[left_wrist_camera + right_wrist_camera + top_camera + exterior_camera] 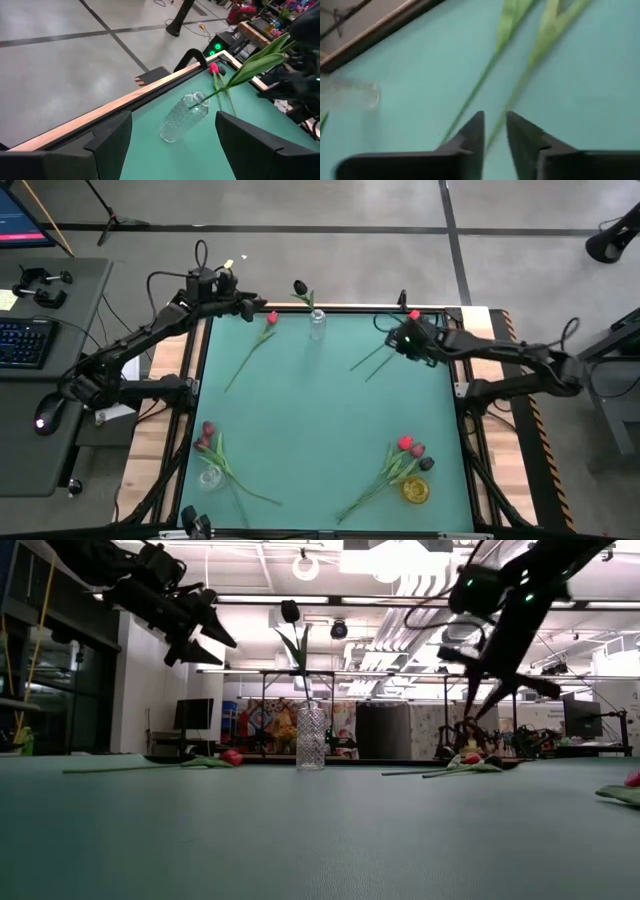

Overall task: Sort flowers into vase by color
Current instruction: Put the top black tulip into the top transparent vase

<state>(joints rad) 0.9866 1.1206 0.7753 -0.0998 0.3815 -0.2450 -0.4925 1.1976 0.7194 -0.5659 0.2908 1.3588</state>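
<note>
While the right gripper (405,340) hangs low over two flowers (372,360) near the table's (320,430) far right corner, its fingers stand a narrow gap apart with nothing between them. The two green stems lie on the surface just ahead of the tips in the right wrist view. The left gripper (262,307) hovers raised at the far left corner, fingers spread wide and empty, beside a red flower (262,332) lying on the surface. A clear vase (317,325) stands at the middle of the far edge with one black flower (301,288) in it. Another clear vase (210,476) is at the near left corner with dark pink flowers (207,436) by it. A yellow vase (414,489) is at the near right corner with red and dark flowers (410,448) beside it.

The stems look thin, light and bendy, and lying flat they will probably be hard to pinch. Best hold is likely mid-stem, clear of the leaves; the heads look soft and could crush or droop. The glass vase looks tippy.

Head colours of the two flowers under the right gripper look to be red and dark, though the arm partly covers them from above. Whether the near vases actually hold their flowers or those just lie alongside is unclear.
</note>
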